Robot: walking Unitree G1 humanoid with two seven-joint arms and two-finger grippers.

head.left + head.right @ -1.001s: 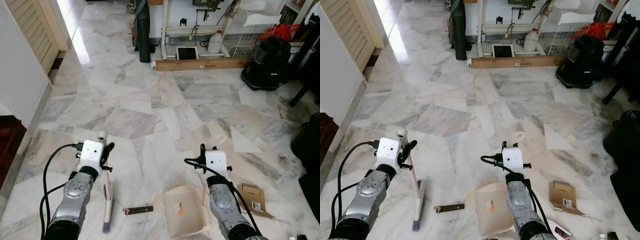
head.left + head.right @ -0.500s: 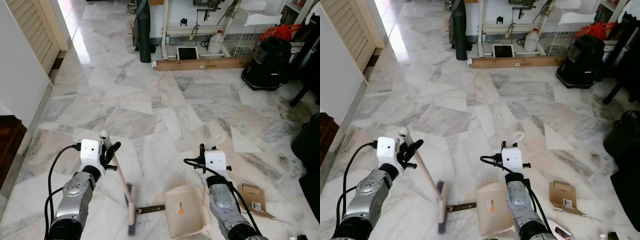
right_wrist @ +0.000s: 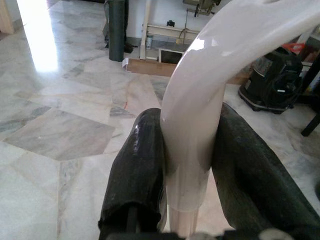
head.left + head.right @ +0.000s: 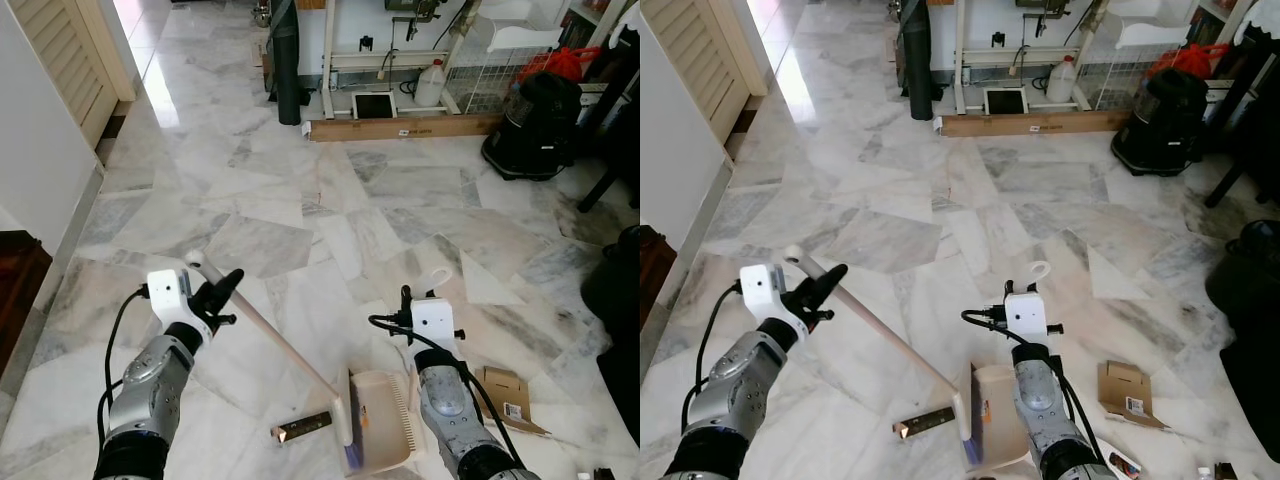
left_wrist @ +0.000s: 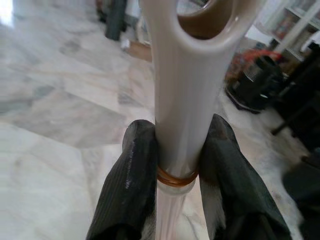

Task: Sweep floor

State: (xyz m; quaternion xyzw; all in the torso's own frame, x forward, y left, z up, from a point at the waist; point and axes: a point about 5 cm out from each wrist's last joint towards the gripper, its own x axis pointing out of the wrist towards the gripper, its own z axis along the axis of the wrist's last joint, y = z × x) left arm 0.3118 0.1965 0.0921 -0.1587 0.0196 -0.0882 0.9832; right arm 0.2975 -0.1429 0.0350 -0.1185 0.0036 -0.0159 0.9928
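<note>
Open marble floor (image 4: pixel 300 190) stretches ahead to the far clutter. The left gripper (image 4: pixel 215 292) clamps the broom (image 4: pixel 290 350), its head at the dustpan (image 4: pixel 385 430). The right gripper (image 3: pixel 190 150) clamps the dustpan handle.

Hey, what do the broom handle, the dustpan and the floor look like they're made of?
Broom handle: likely glossy cream plastic; it shows bright highlights and a moulded hanging hole at the end.
Dustpan: seemingly the same beige plastic, with moulded comb teeth along one edge and a sticker.
Floor: looks like polished marble or marble-look tile, grey-veined and mirroring window light.
</note>
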